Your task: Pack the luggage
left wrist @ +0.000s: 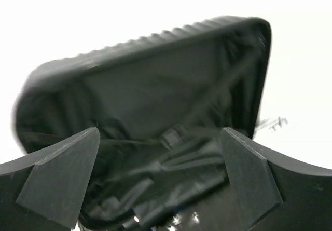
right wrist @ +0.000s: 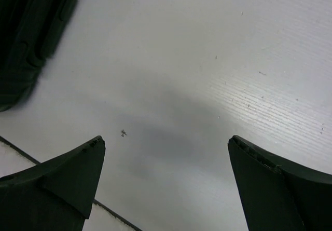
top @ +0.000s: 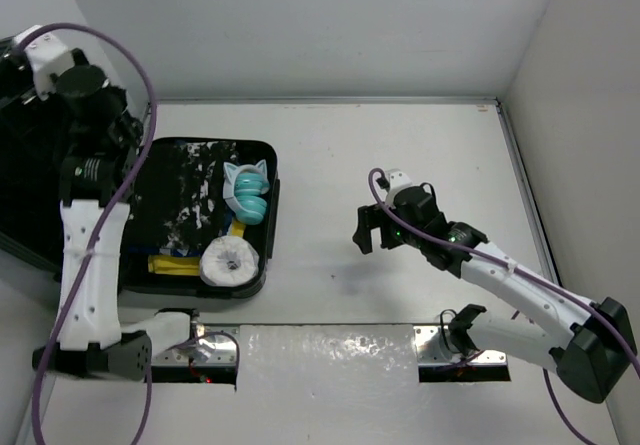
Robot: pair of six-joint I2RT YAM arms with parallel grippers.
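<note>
The luggage [top: 160,180] is lying open at the left edge of the table [top: 400,145]. Its lower half is resting flat and its lid is standing raised at the far left. Inside the lower half, a pair of teal-and-white cat-ear headphones [top: 247,190] is sitting against the right wall, a white roll [top: 230,260] is lying in the near right corner, and a yellow item [top: 175,263] is lying beside that roll.

The left pincer [left wrist: 160,132] is hanging above the luggage's left side and facing the lid's dark lining. Its fingers are spread wide, gripping nothing and touching nothing visible. In the left wrist view, the lid's ribbed shell is showing along the top.

The right pincer [top: 366,227] is hovering over bare table, well apart from the luggage and to its right. Its fingers are also standing wide apart and holding nothing. In the right wrist view, only a dark ribbed edge of the luggage is showing in the upper left corner.
</note>
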